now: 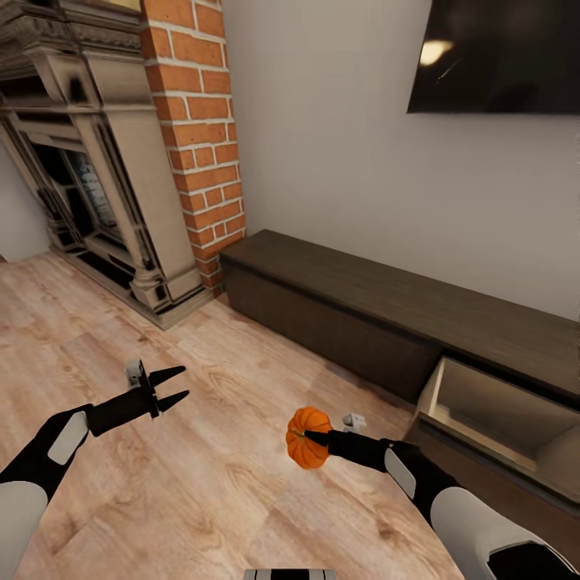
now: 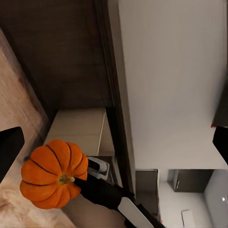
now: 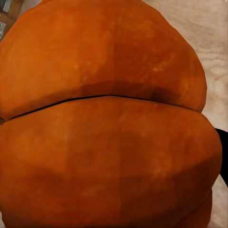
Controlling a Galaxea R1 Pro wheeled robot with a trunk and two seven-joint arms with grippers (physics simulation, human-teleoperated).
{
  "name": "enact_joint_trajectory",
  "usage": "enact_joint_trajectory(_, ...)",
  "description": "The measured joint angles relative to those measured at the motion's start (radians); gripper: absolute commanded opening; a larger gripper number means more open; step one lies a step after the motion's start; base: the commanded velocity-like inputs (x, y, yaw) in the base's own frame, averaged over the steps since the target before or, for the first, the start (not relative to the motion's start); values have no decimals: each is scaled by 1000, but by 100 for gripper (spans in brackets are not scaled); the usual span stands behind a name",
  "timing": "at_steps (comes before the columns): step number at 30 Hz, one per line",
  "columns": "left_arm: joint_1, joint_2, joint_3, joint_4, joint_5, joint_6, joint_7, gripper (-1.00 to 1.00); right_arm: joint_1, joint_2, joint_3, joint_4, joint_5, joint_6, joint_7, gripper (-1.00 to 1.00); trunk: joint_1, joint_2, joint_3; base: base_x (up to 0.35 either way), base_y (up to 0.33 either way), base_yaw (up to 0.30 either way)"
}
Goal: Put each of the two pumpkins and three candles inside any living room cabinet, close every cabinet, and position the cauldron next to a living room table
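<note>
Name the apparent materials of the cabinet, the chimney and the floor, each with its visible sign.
Cabinet: dark brown wood, matte, faint grain. Chimney: red brick with pale mortar joints. Floor: light wood planks, seams and grain showing; possibly laminate.

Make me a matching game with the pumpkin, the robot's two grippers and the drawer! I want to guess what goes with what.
Things:
1. pumpkin
2. left gripper
3. drawer of the dark cabinet
4. right gripper

States:
A. pulled open, pale inside
B. open, holding nothing, above the wood floor
C. orange and ribbed, held up off the floor
D. shut on the pumpkin

Pairs: 1-C, 2-B, 3-A, 4-D
</note>
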Motion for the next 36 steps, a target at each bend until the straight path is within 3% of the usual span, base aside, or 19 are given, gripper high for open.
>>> enact_joint_trajectory(36, 0, -4, -1, 0, 1, 5, -3, 100, 0, 0, 0, 1, 0, 0, 0, -100, -16, 8, 139, 0, 0, 0)
